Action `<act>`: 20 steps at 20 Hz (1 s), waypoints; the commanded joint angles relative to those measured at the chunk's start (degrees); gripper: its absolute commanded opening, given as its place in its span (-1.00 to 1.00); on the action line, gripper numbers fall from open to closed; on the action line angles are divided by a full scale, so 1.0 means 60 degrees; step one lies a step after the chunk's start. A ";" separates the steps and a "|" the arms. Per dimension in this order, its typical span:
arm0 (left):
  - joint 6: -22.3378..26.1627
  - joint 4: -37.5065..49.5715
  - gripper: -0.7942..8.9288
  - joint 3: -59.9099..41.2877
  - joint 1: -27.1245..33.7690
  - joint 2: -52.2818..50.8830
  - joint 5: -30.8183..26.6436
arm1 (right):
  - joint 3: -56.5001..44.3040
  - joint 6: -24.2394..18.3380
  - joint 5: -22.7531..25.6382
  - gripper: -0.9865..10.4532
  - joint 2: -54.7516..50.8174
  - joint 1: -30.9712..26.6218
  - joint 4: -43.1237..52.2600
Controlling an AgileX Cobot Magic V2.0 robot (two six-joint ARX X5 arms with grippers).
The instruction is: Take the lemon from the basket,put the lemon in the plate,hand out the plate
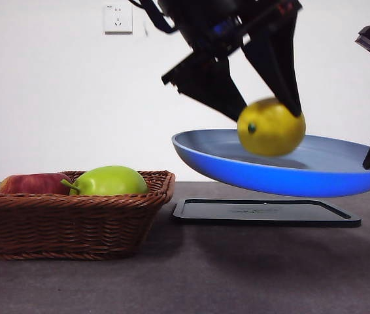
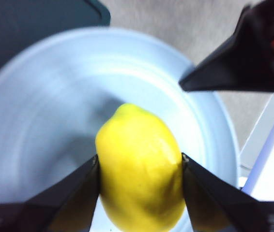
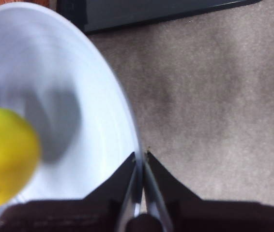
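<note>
Lemon looks firm, light and smooth, so probably a bit slippery; squeezing across its fat middle seems right. That's how the left gripper has it, jaws spread just lemon-wide, upper middle of the front view over the plate. Right gripper pinches the plate's rim, holding it airborne above the tray.
</note>
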 commanded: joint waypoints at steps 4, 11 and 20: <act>0.0157 -0.0004 -0.23 0.0149 -0.0146 0.0495 0.0011 | 0.0106 0.0095 -0.0080 -0.82 0.0076 0.0033 -0.0146; 0.0113 -0.0229 -0.04 0.0262 -0.0171 0.0208 0.0146 | 0.0106 0.0098 -0.0036 -0.82 0.0080 0.0029 -0.0627; 0.0128 -0.1883 -0.04 0.0262 0.0229 -0.2892 0.0095 | 0.0736 0.0226 0.0484 -0.82 0.1147 0.0004 -0.0601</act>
